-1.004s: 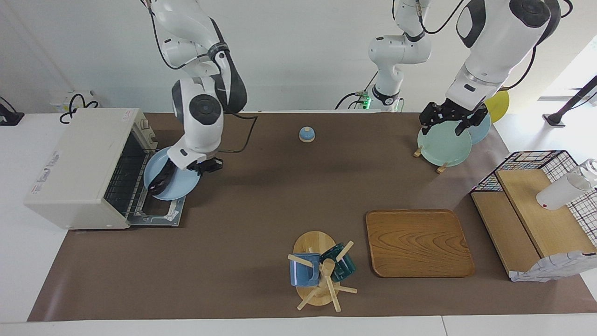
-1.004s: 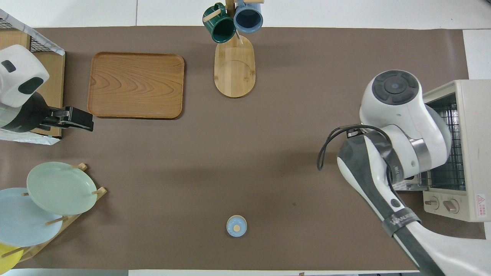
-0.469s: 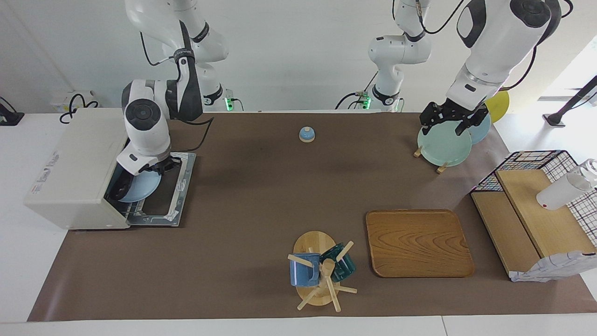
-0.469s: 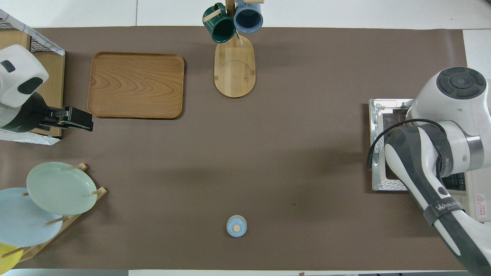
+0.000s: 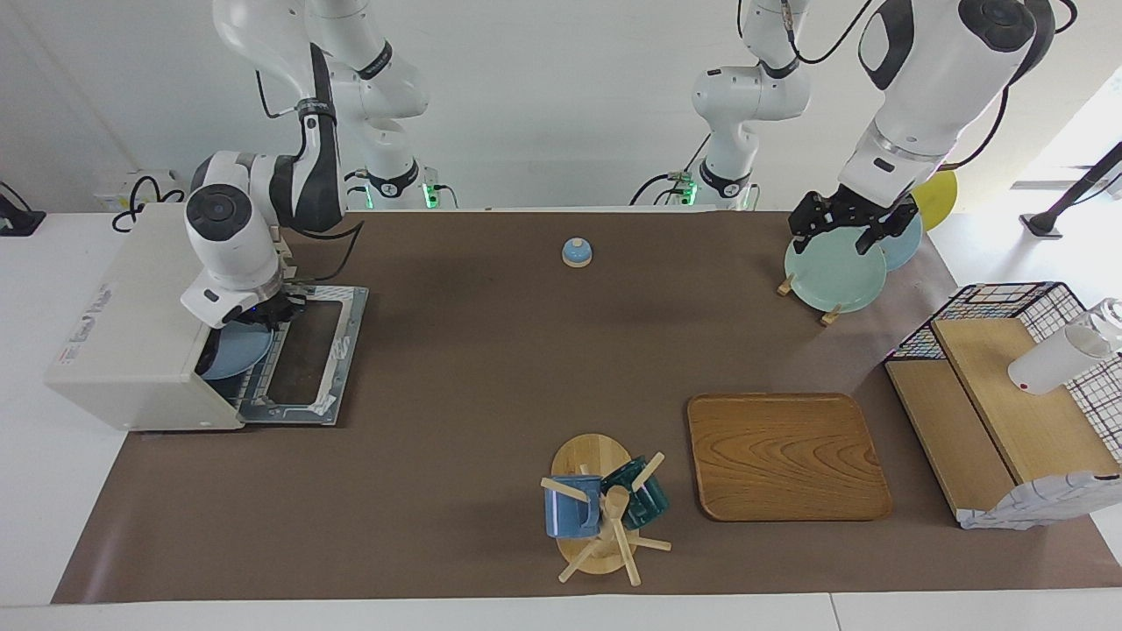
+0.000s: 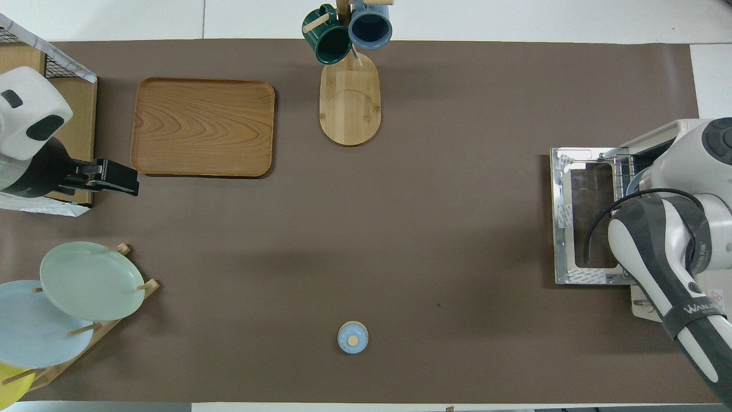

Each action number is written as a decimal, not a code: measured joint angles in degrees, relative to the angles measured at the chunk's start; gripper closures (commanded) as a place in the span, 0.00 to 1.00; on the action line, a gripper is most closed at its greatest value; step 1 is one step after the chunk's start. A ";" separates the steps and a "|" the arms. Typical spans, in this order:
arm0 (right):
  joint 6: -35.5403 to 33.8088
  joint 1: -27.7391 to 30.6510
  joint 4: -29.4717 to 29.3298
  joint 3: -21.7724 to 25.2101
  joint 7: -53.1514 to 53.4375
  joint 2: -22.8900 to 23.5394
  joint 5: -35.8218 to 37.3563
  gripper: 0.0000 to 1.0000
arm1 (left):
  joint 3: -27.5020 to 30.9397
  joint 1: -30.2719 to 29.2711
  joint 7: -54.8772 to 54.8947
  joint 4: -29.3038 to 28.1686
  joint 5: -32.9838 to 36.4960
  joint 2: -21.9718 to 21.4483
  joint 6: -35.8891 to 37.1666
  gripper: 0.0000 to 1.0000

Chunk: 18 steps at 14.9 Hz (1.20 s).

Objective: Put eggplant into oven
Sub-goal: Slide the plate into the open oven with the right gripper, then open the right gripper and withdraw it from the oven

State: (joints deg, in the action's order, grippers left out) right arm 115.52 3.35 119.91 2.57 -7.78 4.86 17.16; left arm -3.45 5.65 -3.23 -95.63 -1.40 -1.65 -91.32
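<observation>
A: Where's the eggplant?
B: Hidden, presumably on the plate [image 5: 237, 355] in the oven [image 5: 149, 307] mouth, frame's mid-left. My right gripper [image 5: 273, 313] pinches its rim, keeping it level; left gripper [image 5: 848, 230] waits open, upper right.

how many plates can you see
4. A pale green plate, a light blue one beside it and a yellow one stand in the rack under the left claw. Another blue plate is in the oven. Others may be hidden.

Right end effector [image 5: 263, 317] closed, low; left end effector [image 5: 848, 230] spread, raised.
</observation>
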 measured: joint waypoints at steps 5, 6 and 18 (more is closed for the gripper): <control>0.19 -0.02 0.84 -0.18 0.03 0.08 -1.07 0.75 | 0.00 0.00 0.00 0.00 0.00 0.00 0.00 0.00; 0.19 -0.04 0.73 -0.30 0.03 0.07 -1.09 0.75 | 0.00 0.00 0.00 0.00 0.00 0.00 0.00 0.00; 10.02 -11.38 2.06 -1.18 12.95 1.91 -7.33 1.00 | 0.00 0.00 0.00 0.00 0.00 0.00 0.00 0.00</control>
State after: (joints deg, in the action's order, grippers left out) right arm 125.54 -8.03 121.98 1.39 5.17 6.76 9.83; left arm -3.45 5.65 -3.23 -95.63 -1.40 -1.65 -91.32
